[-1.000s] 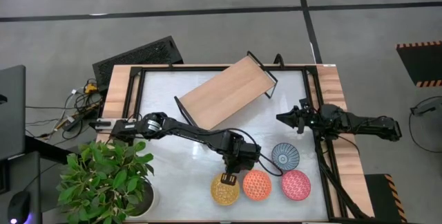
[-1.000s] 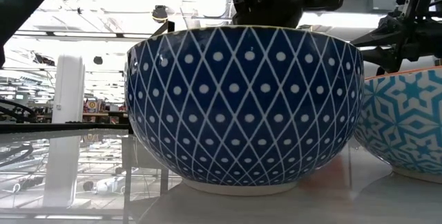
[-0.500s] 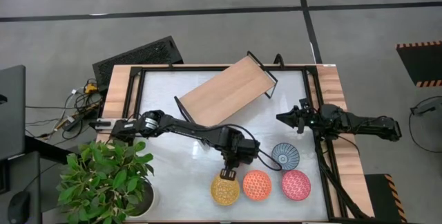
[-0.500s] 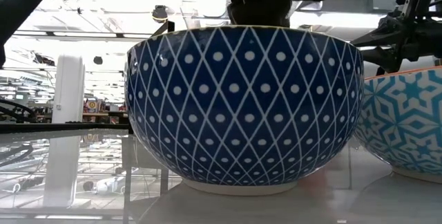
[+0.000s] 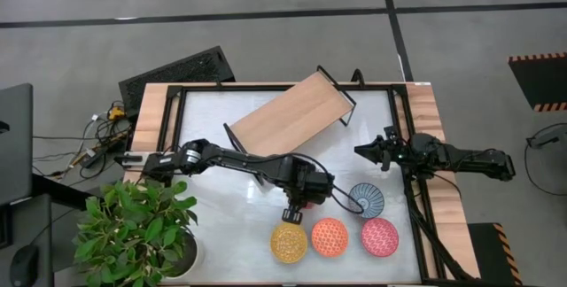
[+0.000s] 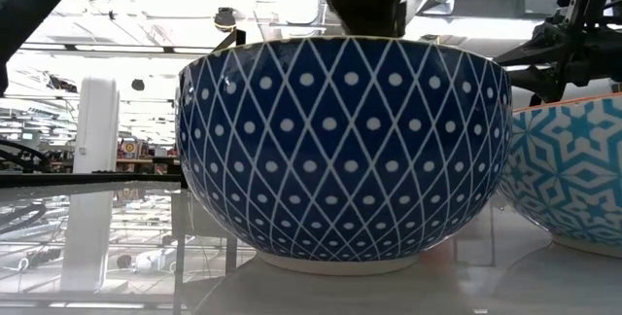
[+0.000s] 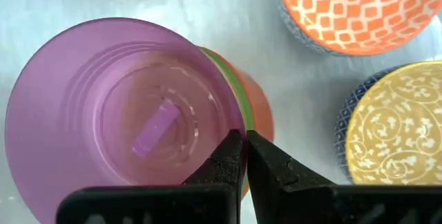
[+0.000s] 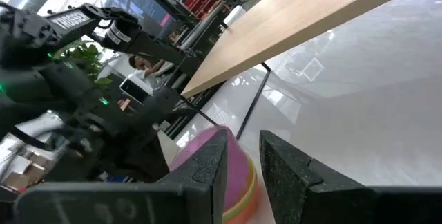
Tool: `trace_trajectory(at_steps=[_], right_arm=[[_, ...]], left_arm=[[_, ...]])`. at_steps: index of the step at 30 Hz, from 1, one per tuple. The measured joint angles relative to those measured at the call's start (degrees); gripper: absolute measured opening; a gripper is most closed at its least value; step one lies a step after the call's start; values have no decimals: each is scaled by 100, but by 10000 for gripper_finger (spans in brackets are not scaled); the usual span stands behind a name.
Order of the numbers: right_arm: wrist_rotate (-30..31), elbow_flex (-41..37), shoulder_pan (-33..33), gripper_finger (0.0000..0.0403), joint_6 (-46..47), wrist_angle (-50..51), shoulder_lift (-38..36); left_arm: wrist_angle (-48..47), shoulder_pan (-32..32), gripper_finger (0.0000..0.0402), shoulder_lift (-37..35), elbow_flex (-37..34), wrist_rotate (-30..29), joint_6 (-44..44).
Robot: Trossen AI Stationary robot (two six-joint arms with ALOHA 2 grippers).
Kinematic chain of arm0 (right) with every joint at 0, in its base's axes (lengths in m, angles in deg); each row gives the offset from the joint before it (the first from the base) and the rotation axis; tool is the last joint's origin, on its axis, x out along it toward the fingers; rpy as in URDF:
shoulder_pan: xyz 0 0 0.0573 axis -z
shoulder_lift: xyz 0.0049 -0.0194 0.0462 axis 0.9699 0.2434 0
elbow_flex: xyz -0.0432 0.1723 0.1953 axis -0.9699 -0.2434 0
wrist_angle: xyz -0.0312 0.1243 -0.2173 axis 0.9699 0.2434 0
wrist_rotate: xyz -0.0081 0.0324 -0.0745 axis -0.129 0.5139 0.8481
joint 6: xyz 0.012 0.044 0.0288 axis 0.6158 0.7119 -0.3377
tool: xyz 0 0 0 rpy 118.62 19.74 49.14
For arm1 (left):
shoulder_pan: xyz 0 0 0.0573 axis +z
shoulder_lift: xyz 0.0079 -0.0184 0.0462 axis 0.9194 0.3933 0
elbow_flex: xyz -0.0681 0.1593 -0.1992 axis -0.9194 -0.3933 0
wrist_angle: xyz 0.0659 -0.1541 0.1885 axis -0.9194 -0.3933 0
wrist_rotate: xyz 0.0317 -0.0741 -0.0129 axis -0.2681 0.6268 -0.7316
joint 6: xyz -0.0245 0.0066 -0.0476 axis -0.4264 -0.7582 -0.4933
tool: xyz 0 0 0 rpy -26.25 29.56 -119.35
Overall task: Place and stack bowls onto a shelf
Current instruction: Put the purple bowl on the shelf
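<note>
A purple bowl (image 7: 117,113) sits nested on a green and a red-orange bowl (image 7: 257,117). My left gripper (image 7: 243,141) is shut at its rim, and in the high view my left gripper (image 5: 297,207) hides most of this stack. Yellow (image 5: 288,243), orange (image 5: 330,236), pink (image 5: 379,236) and blue-white (image 5: 365,199) bowls rest on their bases near the table's front. The wooden shelf (image 5: 288,117) lies slantwise at the far middle. My right gripper (image 5: 361,152) waits open at the right edge. My left gripper pinches the purple bowl's rim (image 7: 231,124), one finger inside the bowl and one outside against the nested bowls. The fingers come from above, pointing steeply down. The stack appears tilted below them; whether it is clear of the table I cannot tell.
A potted plant (image 5: 133,225) stands at the near left corner. A black frame (image 5: 177,101) runs along the table's sides. In the low view a dark blue dotted bowl (image 6: 342,150) fills the front, with a light blue one (image 6: 573,169) beside it.
My left gripper has risen and drawn a little toward the table's far edge, staying shut. In the low view it has climbed almost out of the picture's top.
</note>
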Motion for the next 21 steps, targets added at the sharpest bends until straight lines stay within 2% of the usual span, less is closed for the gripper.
trace_trajectory(at_steps=[9, 21], right_arm=[[2, 0, 0, 113, 0, 0, 0], [2, -1, 0, 113, 0, 0, 0]], left_arm=[[-131, 25, 0, 5, 157, 8, 153], [-137, -19, 0, 12, 244, -841, 116]])
